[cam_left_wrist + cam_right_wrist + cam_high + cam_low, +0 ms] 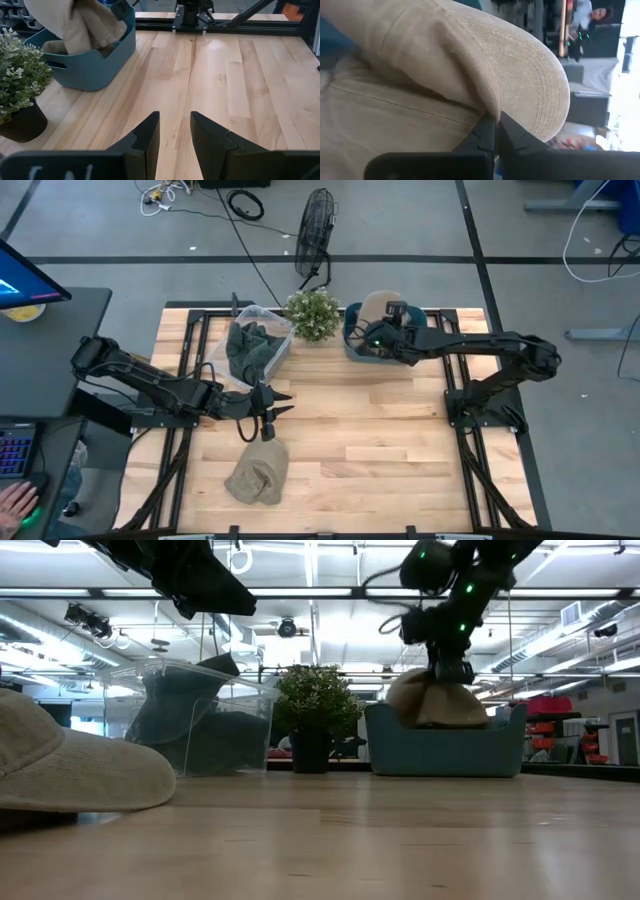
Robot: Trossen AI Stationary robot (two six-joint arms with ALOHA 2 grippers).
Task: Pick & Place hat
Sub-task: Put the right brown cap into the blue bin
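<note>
Over the blue plastic tub (356,346) at the bench's (400,440) far edge, the right gripper (495,131) pinches a tan corduroy hat (470,65) by its stiff brim. Light, floppy cloth: the brim is probably the surest hold. The left gripper (175,131) hovers released above a second tan hat (258,473).

Dark jointed arms, green lights, wedge-shaped black pincer (175,137) fingers.

Around your wooden table (400,450) the floor (90,220) is grey, a black fan (315,230) stands behind it, and long lights (300,592) maybe hang above.
</note>
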